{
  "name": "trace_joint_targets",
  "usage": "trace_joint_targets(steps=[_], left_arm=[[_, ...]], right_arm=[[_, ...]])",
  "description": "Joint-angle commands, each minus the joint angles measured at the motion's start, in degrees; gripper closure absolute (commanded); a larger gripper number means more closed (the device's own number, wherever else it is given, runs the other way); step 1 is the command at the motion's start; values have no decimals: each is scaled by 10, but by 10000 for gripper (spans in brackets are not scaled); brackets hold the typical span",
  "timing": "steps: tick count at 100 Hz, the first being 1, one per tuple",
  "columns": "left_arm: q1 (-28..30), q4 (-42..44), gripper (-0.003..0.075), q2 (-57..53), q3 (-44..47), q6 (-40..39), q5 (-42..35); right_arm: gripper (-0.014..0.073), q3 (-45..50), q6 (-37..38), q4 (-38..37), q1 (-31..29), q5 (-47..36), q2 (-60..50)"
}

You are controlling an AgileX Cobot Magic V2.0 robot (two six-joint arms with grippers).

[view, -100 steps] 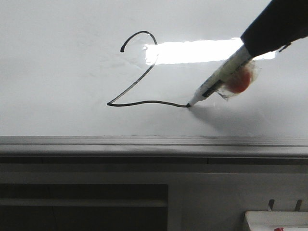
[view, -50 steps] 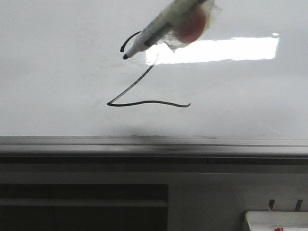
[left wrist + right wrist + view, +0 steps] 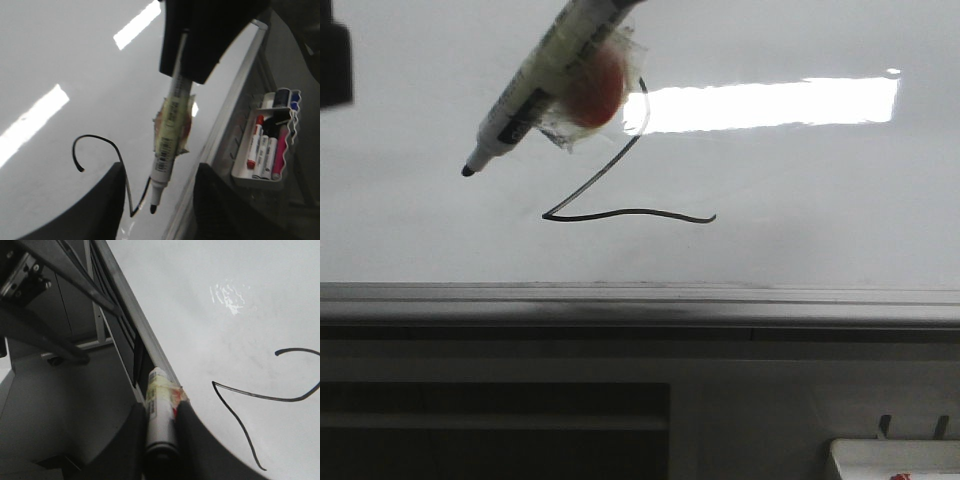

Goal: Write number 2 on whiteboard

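Front view: the whiteboard [image 3: 800, 200] fills the upper part, with a bright rectangular light reflection [image 3: 770, 103] across it and a grey edge rail [image 3: 640, 300] along its lower border. The number 2 [image 3: 630, 211] sits near the middle of the board, left of the reflection's centre, its diagonal running down to a sharp corner and its wavy base stroke ending to the right. A black-tipped marker [image 3: 535, 85] slants down from the top edge, and it and the orange-red lump [image 3: 595, 90] taped to its barrel under clear tape hide the looped top of the digit. The marker tip points down-left and lies left of the 2, apart from its strokes; whether it touches the board cannot be told. A dark blurred block [image 3: 335, 65] cuts in at the upper left edge. Below the rail, at the lower right, the corner of a small white tray [image 3: 895, 455] shows.

The right wrist view shows the right end effector [image 3: 161, 420] clamped on the marker's barrel, fingers on either side. In the left wrist view the left end effector [image 3: 159, 185] is spread apart and grips nothing; the marker hangs in front of it. A white holder [image 3: 265, 150] beside the rail carries red, pink and dark markers.
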Motion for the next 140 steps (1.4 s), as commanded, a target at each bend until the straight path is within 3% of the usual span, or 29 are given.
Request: trace_joint_targets(steps=[1,54,66,78,106,113,130,135,140], left_arm=[[-7,-7,389,33,-20,-7,-40],[-7,-6,398,149,-54,-6,-45],[-7,-6,519,149,-54,-6,-57],[-7,-6,743,149,-54,-6,-71],[-7,-4,741,149,-54,-5,-73],[-7,-7,741,149,-54,-5,-72],[-7,-46,741,149,-54,-6,-72],[-7,-61,741,149,-54,-6,-72],[-7,-74,741,149,-54,-6,-72]], right_arm=[[645,-39,-8,-5,5,-4,9],[645,-48,-11,-3,39,10,14],[645,-48,-11,-3,39,8,14],[645,-48,-11,-3,39,6,14],[630,-48,-11,10,39,-2,14],[545,-48,-11,10,39,-7,14],[112,-48,-11,-19,39,-43,13],[58,-50,-11,-34,39,-59,10],[60,-53,-11,-50,39,-75,6]])
